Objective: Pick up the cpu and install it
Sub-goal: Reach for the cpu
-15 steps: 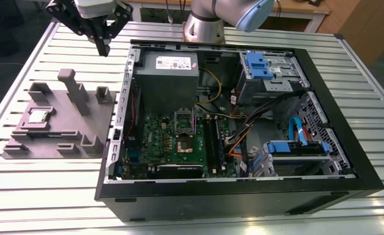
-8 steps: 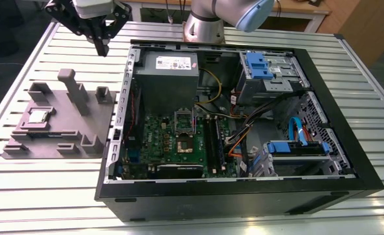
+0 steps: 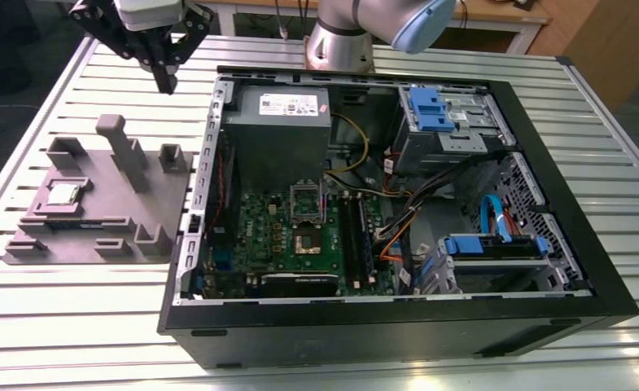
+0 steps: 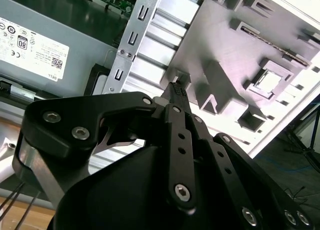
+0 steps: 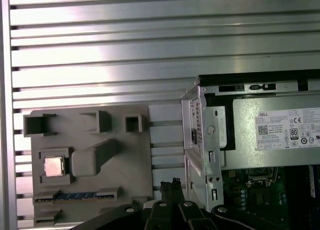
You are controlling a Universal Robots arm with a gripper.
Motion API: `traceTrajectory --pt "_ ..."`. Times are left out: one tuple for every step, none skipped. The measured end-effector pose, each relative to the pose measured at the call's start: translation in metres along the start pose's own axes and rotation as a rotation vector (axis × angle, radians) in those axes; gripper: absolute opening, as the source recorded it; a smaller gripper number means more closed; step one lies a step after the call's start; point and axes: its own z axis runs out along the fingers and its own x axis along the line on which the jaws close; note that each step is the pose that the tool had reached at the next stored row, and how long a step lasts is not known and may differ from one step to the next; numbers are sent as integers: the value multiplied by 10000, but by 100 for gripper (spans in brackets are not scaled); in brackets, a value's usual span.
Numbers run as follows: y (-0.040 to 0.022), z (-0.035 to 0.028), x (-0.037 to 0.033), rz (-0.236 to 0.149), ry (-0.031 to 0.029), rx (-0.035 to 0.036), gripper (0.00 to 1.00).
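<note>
The pick is still at the approach, as I read it: the hand [image 3: 168, 81], fingers together and empty, hangs over the worktop [image 3: 37, 326] beside the computer case [image 3: 406, 326], well apart from the cpu [image 3: 63, 194], which is seated in the grey fixture [image 3: 107, 236]. Grasping it calls for parted fingers squared over the chip, clear of the 1 tall post [image 3: 118, 147] nearby.

Open computer case [image 3: 406, 326], grey fixture [image 3: 107, 195], slatted table [image 3: 80, 326]

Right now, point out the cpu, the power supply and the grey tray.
cpu [image 3: 63, 194]: exterior view, middle of its metal top.
power supply [image 3: 281, 151]: exterior view, bare grey top.
grey tray [image 3: 105, 205]: exterior view, flat bare base.
</note>
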Motion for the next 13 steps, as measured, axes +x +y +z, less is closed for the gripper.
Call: traceTrajectory --pt "-1 0 7 0 1 0 10" --pt "-1 1 13 0 2 0 10" --pt "-1 1 18 0 3 0 10" --pt "-2 1 25 0 4 0 10" --pt "-3 2 33 0 3 0 10" --pt "-3 2 42 0 4 0 10" --pt "-4 3 52 0 4 0 10" --pt "-5 4 62 0 5 0 10" --pt "-5 4 70 0 5 1 10" --pt "-6 5 77 0 5 0 10" --pt "-7 5 84 1 5 0 10" --pt "-7 6 89 0 4 0 10" --pt "-7 5 95 0 5 1 10"
